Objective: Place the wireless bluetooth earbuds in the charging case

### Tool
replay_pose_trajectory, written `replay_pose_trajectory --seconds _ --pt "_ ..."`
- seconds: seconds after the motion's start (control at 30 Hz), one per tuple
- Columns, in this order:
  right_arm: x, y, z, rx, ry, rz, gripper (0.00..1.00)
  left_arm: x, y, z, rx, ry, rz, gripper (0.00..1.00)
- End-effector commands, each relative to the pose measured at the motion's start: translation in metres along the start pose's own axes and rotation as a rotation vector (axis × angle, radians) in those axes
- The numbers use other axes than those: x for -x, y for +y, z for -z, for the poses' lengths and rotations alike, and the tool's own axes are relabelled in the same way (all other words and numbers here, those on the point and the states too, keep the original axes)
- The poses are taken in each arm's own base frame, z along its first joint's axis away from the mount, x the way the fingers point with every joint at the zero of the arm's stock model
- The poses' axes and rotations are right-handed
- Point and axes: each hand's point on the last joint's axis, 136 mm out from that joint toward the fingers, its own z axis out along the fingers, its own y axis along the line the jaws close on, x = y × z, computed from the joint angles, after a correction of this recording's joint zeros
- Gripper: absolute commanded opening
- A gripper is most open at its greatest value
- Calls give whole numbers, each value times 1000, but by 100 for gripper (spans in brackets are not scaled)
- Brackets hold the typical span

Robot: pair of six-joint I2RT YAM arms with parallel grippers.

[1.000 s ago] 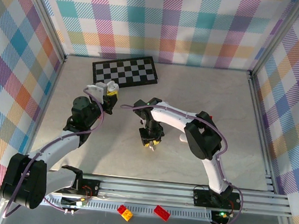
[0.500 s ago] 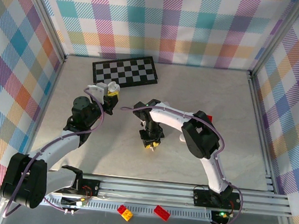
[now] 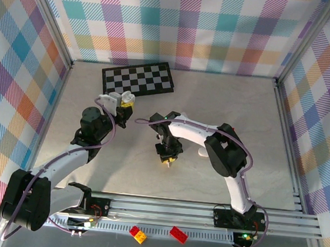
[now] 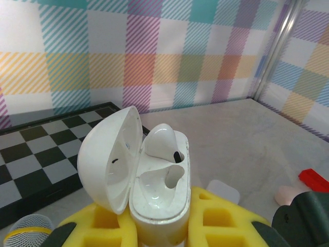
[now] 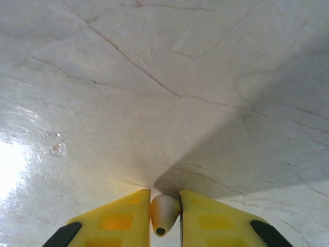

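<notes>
In the left wrist view, the white charging case (image 4: 158,198) stands upright with its lid (image 4: 109,159) swung open to the left, and my left gripper (image 4: 159,229) is shut on its base. One white earbud (image 4: 163,140) sits in the far socket. The near socket (image 4: 172,177) is hollow. From above, that gripper (image 3: 120,100) is raised at the left, near the chessboard. My right gripper (image 5: 164,216) is down at the tabletop with its yellow fingers shut on a small white earbud (image 5: 164,210), tip toward the camera. The top view places it at mid-table (image 3: 168,158).
A black-and-white chessboard (image 3: 138,77) lies at the back left. A pale rounded object (image 3: 202,153) and a red piece (image 3: 230,129) lie beside the right arm. Red (image 3: 179,234) and yellow (image 3: 137,234) bricks rest on the front rail. Checked walls enclose the table.
The right gripper's fingers have closed onto the earbud at the tabletop, with the arm shifting slightly. The left gripper keeps holding the open case in about the same place.
</notes>
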Motion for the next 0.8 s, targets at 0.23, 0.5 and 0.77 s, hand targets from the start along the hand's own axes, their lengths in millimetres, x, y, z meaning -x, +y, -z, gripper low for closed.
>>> replay_pose_trajectory --seconds 0.23,0.5,0.77 --pt "25 -6 72 65 -383 24 22 15 -31 -3 -100 -3 -36 0" --pt "34 -24 145 83 -749 67 20 2 -73 1 -306 70 -54 0" --pt "17 -26 225 171 -1031 149 20 -4 -115 0 -486 127 -93 0"
